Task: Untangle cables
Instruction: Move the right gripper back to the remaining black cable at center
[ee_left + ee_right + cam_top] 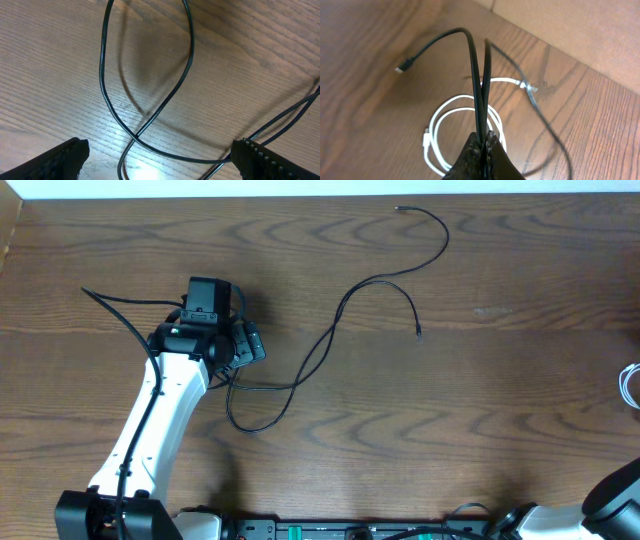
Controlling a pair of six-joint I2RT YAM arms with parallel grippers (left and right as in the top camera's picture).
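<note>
Left pincer point(160, 151) gapes wide, holding nothing, its two dark ribbed fingers point(62, 159) at either lower corner of the wrist view. Long cable point(150, 120) lies on the table point(500, 430) right between them: two strands cross just ahead of the gap, forming a narrow teardrop loop that runs off the top. Cannot tell whether either finger touches it. Right pincer point(483, 145) is clamped tight on the folded cable point(477, 85): two black strands rise side by side from between the tips, then part, one arching left to a small plug hanging above the wood, the other trailing right and down. Directly beneath lies the white cable point(437, 125), a loose round coil with a pale plug at its far side. The overhead view gives the long cable's whole run: one end near the far edge, a sweeping S across the middle, a branch ending in a plug, a loop beside the left arm point(160, 410). Only there does the white arm show; of the white cable it catches just a sliver at the right edge. The right grip shows in the wrist view alone. Wood is dark brown, strongly grained, matte with a pale glare patch; the cables are thin, smooth and round.
</note>
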